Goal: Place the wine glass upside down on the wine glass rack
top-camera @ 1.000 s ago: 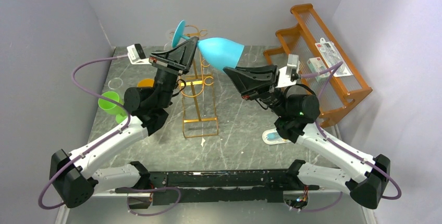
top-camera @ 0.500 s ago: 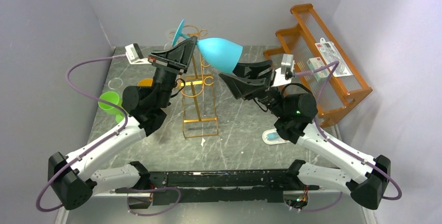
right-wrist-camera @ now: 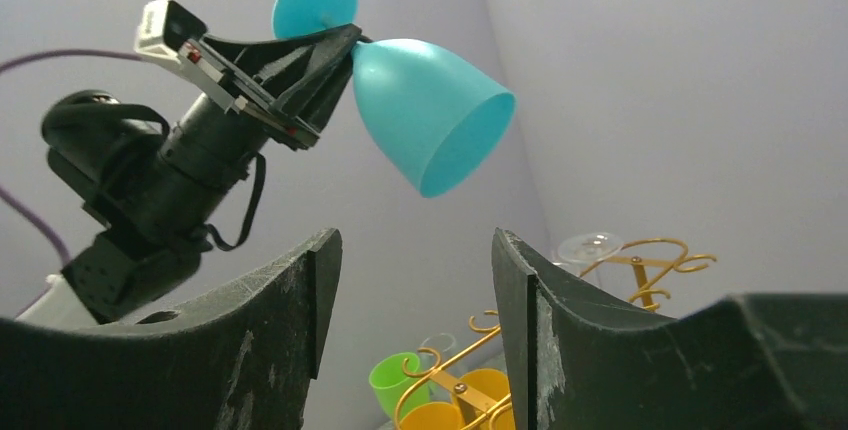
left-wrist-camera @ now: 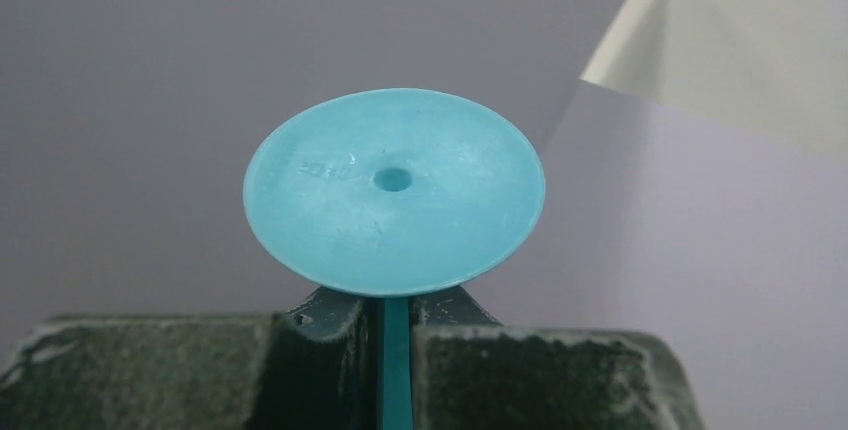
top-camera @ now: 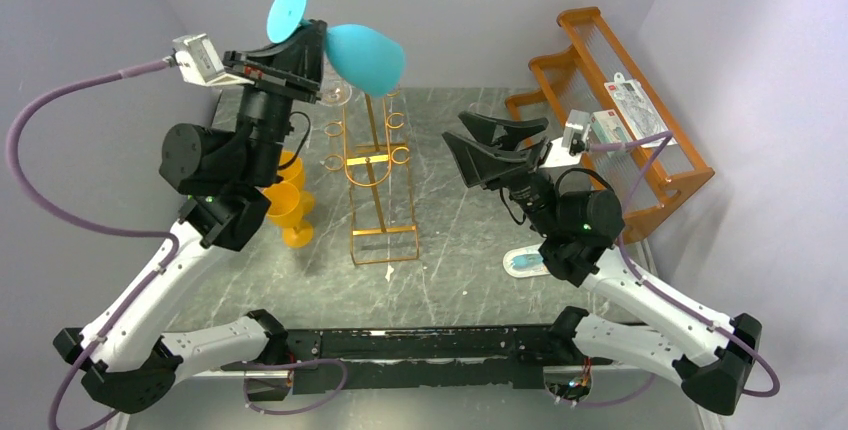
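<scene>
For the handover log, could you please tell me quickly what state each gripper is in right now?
Left gripper: shut on the stem of the turquoise plastic wine glass.
Right gripper: open, holding nothing.

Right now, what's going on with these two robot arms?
The left gripper is shut on the stem of a turquoise plastic wine glass, holding it high above the table, mouth tilted downward. The right gripper is open and empty, apart from it. The golden wire rack stands below; the glass is not on it yet.
</scene>
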Motion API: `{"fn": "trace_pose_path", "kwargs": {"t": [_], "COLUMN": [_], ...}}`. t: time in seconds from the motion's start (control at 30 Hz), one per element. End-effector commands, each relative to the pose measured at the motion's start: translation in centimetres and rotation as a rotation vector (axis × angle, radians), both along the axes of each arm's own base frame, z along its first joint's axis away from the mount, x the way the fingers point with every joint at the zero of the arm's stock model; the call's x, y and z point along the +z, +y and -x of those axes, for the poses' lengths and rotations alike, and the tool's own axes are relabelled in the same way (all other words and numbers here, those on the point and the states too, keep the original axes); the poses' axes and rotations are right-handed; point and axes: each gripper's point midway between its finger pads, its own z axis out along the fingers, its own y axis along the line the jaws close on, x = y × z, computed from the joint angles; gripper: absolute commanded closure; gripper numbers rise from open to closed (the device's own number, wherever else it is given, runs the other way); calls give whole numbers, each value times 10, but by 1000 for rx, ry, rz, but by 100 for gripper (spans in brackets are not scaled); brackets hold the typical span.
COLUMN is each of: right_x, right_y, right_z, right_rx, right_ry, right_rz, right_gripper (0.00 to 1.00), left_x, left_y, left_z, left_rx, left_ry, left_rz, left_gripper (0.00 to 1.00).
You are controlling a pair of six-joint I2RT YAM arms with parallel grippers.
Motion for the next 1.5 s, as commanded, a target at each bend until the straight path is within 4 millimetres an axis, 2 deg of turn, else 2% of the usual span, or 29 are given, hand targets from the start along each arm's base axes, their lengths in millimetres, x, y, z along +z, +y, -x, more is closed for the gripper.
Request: {"fn": "trace_pose_path", "kwargs": {"t": [0.0, 0.13, 0.27, 0.43, 0.6, 0.7, 0.9, 1.0, 1.13, 1.23, 1.47], "right_x": [-3, -5, -10, -15, -21, -26, -39, -41, -45, -52, -67], "right_y": [-9, -8, -6, -6, -6, -6, -4, -6, -1, 1, -2], "right_z": [-6, -8, -12, -14, -20, -22, -23, -22, -16, -13, -10], "right_rx": [-62, -66, -68, -80, -109, -116, -104, -104, -69, -52, -45], "right_ry": [23, 37, 57, 67, 87, 106, 148, 158, 153, 170, 212], "right_rz": [-1, 6, 18, 35, 70, 81, 96, 99, 142, 172, 185], "right_gripper": [39, 39, 39, 39, 39, 39, 39, 39, 39, 39, 38], "left_x": [-21, -34, -56, -101, -146, -179, -225, -237, -242, -246, -267], "left_y": [30, 49, 74, 115, 146, 142, 110, 106, 92, 94, 85], "left_z": [-26, -41, -54, -65, -72, -81, -83, -77, -65, -59, -57], "left_rx": [296, 452, 596, 773, 778, 701, 481, 437, 340, 336, 270], "left_ry": [80, 151, 258, 419, 518, 557, 541, 534, 471, 475, 480], "left_rz": [-281, -430, -530, -663, -727, -777, -828, -837, -861, -865, -867], "left_gripper": [95, 95, 95, 95, 95, 95, 95, 95, 95, 95, 95]}}
